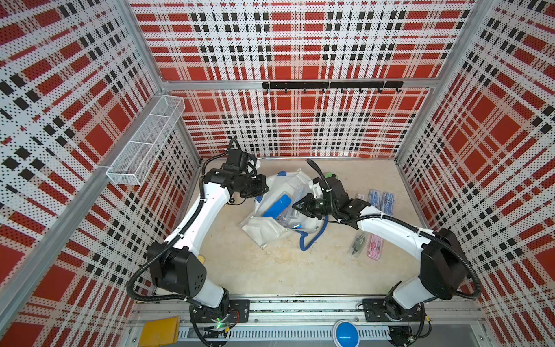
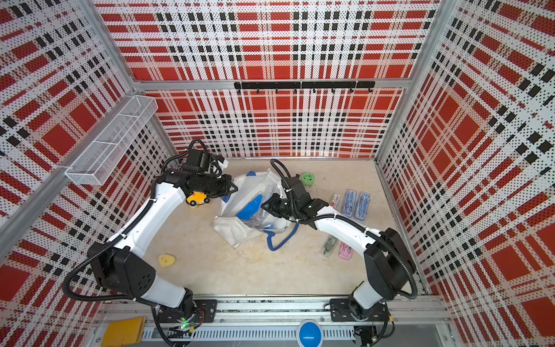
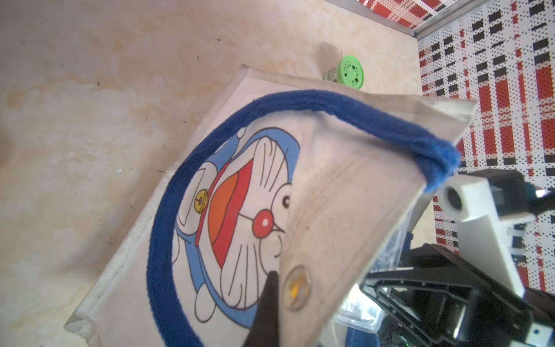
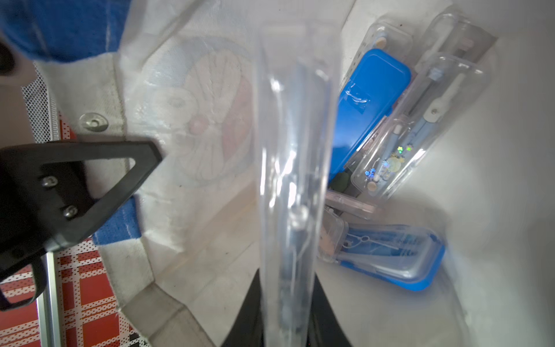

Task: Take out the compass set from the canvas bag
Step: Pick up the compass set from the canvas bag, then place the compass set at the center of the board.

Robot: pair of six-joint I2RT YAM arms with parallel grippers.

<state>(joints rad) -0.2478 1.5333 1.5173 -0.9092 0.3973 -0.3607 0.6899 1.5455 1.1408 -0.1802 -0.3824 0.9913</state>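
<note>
The canvas bag [image 1: 264,228] lies crumpled mid-table with its mouth held apart, white with a blue strap [image 3: 168,192] and a cartoon cat print [image 3: 240,192]. My left gripper [image 1: 264,187] is shut on the bag's upper rim; the fabric flap [image 3: 336,192] runs between its jaws [image 3: 282,288], and one finger [image 3: 268,306] shows. My right gripper [image 1: 295,207] reaches into the mouth and is shut [image 4: 288,288] on a clear compass set case [image 4: 294,135] standing on edge. Further compass sets lie deeper inside: a blue case [image 4: 372,99], a clear one [image 4: 420,120] and a blue-based one [image 4: 390,258].
On the table right of the bag lie two blue compass cases [image 1: 381,201], a clear one [image 1: 357,245] and a pink one [image 1: 374,246]. A green spool [image 2: 307,178] stands behind the bag. A yellow toy car [image 2: 196,199] and a yellow lump [image 2: 166,260] sit left. A wire basket [image 1: 147,138] hangs on the left wall.
</note>
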